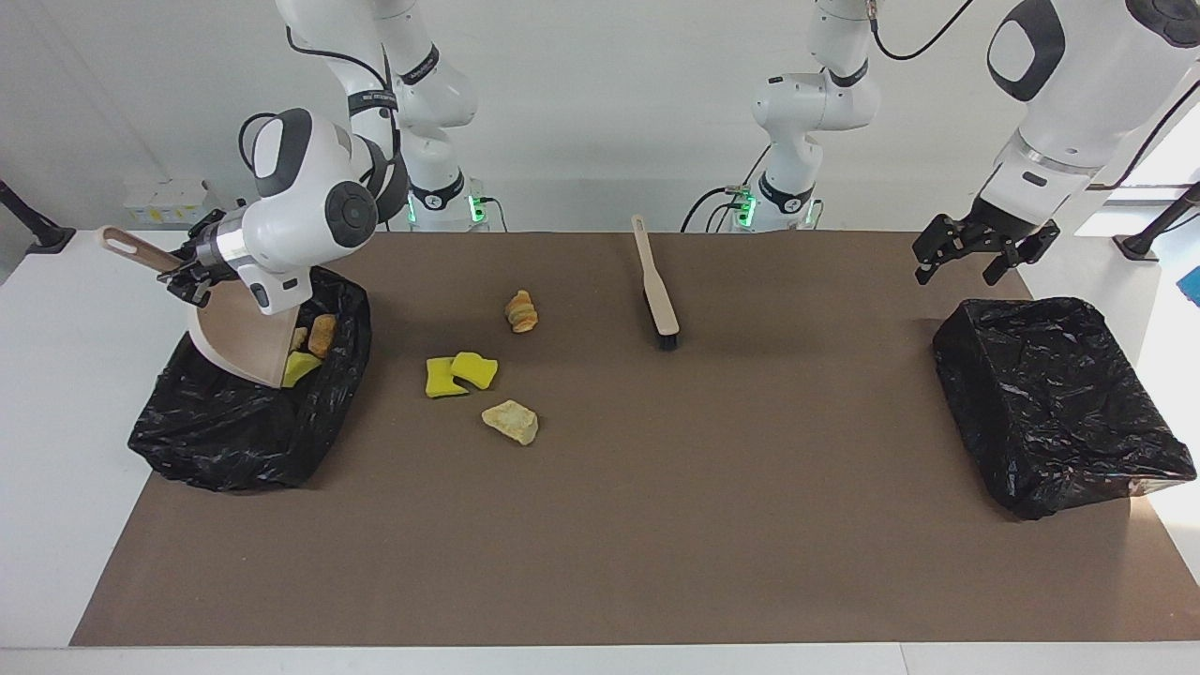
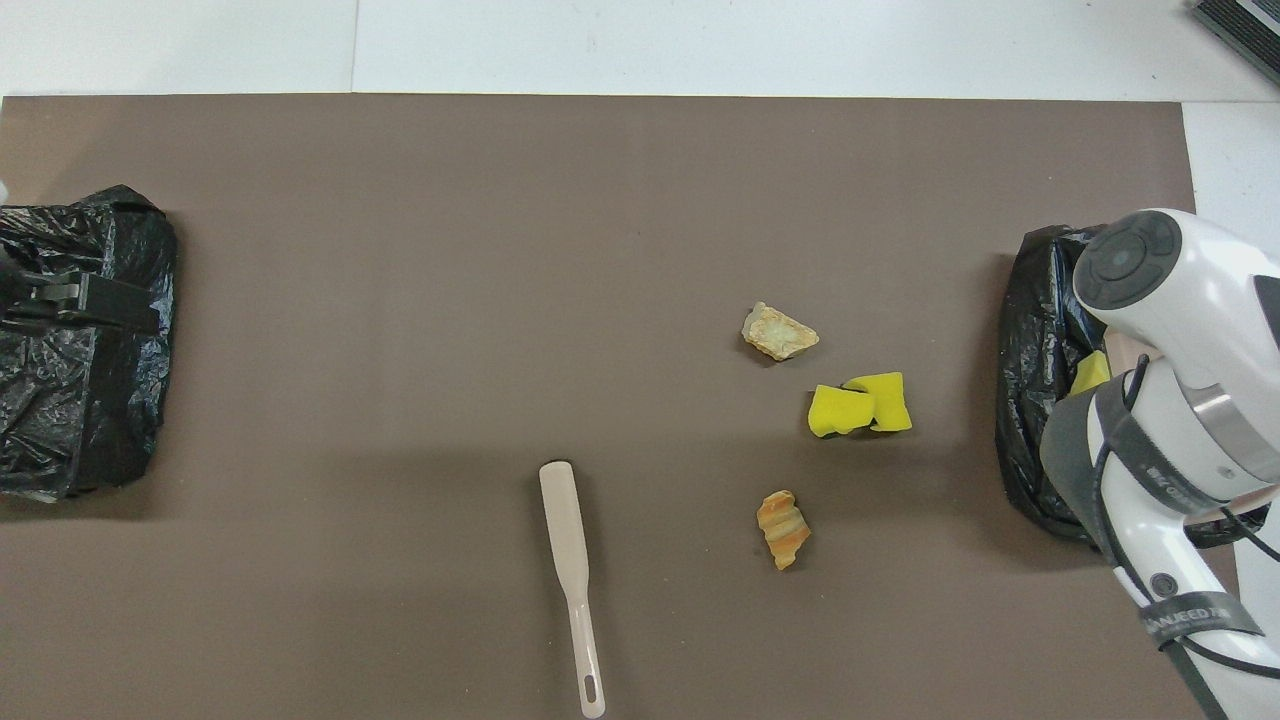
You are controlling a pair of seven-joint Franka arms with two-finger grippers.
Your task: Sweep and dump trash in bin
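We see right gripper (image 1: 187, 272) clamping dustpan (image 1: 239, 339) tilted over bin (image 1: 234, 441), trash (image 1: 309, 352) at its lip, left gripper (image 1: 970, 253) spread open at three o'clock.

A brown-covered table (image 1: 656, 525) is seen bearing two black-lined bins (image 1: 248, 412) (image 1: 1055, 403), a brush (image 1: 656, 286) and four loose trash pieces (image 1: 461, 372).

Right arm tipped over its end of the table, left arm waiting raised.
The right gripper (image 1: 192, 272) is clamped shut on a handle, wrist bent so the hand points sideways and down. The left gripper (image 1: 970, 251) hangs in the air, fingers spread apart, pointing downward.
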